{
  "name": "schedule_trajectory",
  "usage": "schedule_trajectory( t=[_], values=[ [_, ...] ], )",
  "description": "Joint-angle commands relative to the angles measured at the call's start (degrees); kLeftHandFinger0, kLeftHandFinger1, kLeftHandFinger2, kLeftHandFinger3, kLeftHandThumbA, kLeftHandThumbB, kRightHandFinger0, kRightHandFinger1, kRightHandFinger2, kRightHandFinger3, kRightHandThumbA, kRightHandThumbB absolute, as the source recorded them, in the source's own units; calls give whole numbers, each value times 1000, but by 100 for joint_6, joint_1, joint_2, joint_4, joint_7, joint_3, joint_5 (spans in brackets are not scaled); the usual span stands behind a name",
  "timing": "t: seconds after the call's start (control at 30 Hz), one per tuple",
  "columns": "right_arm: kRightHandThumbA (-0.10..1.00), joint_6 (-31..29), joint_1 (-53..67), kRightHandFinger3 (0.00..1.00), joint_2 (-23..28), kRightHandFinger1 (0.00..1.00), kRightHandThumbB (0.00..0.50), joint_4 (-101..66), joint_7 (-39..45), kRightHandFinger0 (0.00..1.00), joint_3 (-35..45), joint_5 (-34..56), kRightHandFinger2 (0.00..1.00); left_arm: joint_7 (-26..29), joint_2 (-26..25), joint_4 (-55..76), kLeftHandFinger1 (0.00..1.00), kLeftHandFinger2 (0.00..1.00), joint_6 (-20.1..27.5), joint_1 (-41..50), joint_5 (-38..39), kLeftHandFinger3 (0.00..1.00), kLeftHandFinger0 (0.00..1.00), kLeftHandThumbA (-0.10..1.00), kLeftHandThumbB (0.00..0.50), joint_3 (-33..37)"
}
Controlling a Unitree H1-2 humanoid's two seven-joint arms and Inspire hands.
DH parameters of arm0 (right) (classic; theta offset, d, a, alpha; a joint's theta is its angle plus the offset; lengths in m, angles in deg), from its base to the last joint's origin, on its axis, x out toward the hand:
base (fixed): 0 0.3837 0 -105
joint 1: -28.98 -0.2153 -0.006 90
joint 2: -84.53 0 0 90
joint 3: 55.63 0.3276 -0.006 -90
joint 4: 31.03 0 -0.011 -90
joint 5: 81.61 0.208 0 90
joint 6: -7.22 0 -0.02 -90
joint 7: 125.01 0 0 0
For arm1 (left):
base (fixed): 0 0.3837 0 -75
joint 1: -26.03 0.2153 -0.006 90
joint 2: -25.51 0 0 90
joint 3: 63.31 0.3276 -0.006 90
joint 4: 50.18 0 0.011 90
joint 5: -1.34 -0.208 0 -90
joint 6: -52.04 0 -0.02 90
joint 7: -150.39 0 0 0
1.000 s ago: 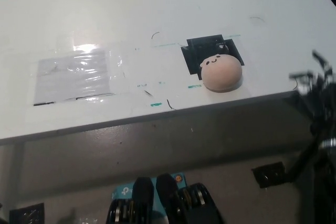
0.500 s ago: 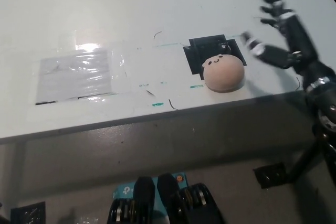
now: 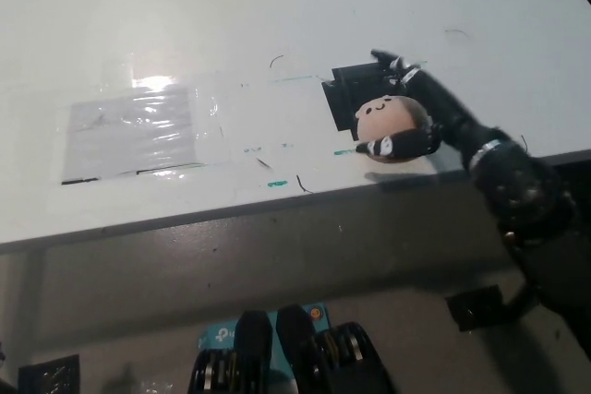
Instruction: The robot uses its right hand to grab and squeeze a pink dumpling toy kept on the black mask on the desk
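The pink dumpling toy (image 3: 386, 120), round with a small drawn face, sits on the black mask (image 3: 346, 91) near the front right edge of the white desk (image 3: 277, 25). My black right hand (image 3: 420, 117) reaches in from the right and is open around the toy. Its fingers are spread over the toy's far side and along its front. Much of the toy's right side is hidden by the hand. My white left hand is not in view.
A shiny plastic-covered sheet (image 3: 138, 131) lies on the desk at the left. Small green and black marks dot the surface between it and the mask. The desk's front edge (image 3: 277, 205) runs across the picture, with grey floor below.
My right hand has come down and leftward from above the desk's right side onto the toy and is still open around it. The toy stays in place on the mask.
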Motion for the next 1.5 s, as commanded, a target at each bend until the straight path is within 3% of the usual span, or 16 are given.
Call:
schedule_trajectory(
  t=[0.0,0.4,0.5,0.6,0.67,0.7,0.73,0.87,0.9,0.97,1.0,1.07,1.1,1.13,1.2,1.47],
  values=[
    [967,-552,-506,1000,-66,1000,500,468,-322,1000,5,-457,1000,-111,-193,127,6,112,135,-99,69,123,0,992,500,-22],
    [864,-1235,-1089,1000,-275,1000,500,2459,-877,1000,-73,-893,1000,-122,-199,155,7,122,156,-26,29,124,0,1000,500,0],
    [695,-1514,-1095,1000,-322,1000,463,2723,-859,1000,24,-773,1000,-61,-195,261,0,105,50,-8,23,115,0,1000,500,-9],
    [558,-1791,-1067,1000,-303,1000,322,2879,-501,1000,3,-690,1000,-128,-219,199,1,95,91,-47,57,111,0,995,500,-18],
    [455,-2092,-1084,1000,-275,918,229,3018,-659,734,-180,-933,1000,-138,-232,179,0,95,122,-53,44,123,0,999,500,-13],
    [107,-2368,-1011,1000,-287,324,24,3047,-699,284,-228,-955,584,-117,-228,204,0,96,111,-46,32,121,0,1000,500,-12],
    [-92,-2362,-954,1000,-295,95,1,2980,-676,34,-302,-1033,400,-135,-240,203,0,97,113,-39,38,120,0,1000,500,-13],
    [-100,-2761,-882,890,-293,0,0,2930,-1087,0,-560,-1407,57,-177,-247,116,2,83,150,-83,53,101,0,998,500,-22],
    [-100,-2985,-859,469,-303,194,0,2935,-1323,305,-598,-1496,156,-186,-243,114,0,76,139,-89,67,93,0,992,500,-30],
    [-100,-3419,-855,23,-344,157,1,3088,-1812,291,-618,-1589,54,-200,-248,107,0,72,165,-89,68,90,0,989,500,-33],
    [-100,-3579,-848,9,-406,92,0,3179,-1983,151,-530,-1509,51,-216,-246,97,0,74,204,-85,72,91,0,988,500,-37],
    [-100,-3430,-844,152,-401,167,0,3130,-2233,3,-622,-1753,368,-220,-246,76,0,75,223,-91,69,92,0,983,500,-37],
    [-100,-3319,-831,290,-407,372,48,3044,-2497,159,-667,-1922,578,-222,-250,76,0,77,206,-89,72,90,0,980,500,-40],
    [-100,-3305,-826,307,-405,365,55,3023,-2576,213,-677,-1974,603,-208,-249,81,0,79,202,-87,61,88,0,980,500,-38],
    [-100,-3404,-842,258,-350,211,135,3033,-3226,4,-792,-2324,484,-186,-233,171,4,87,116,-56,88,91,0,972,500,-58],
    [-100,-3262,-865,53,-246,22,228,3053,-4016,0,-804,-2635,275,-242,-253,107,18,105,231,-55,79,105,0,991,500,-54]
  ],
)
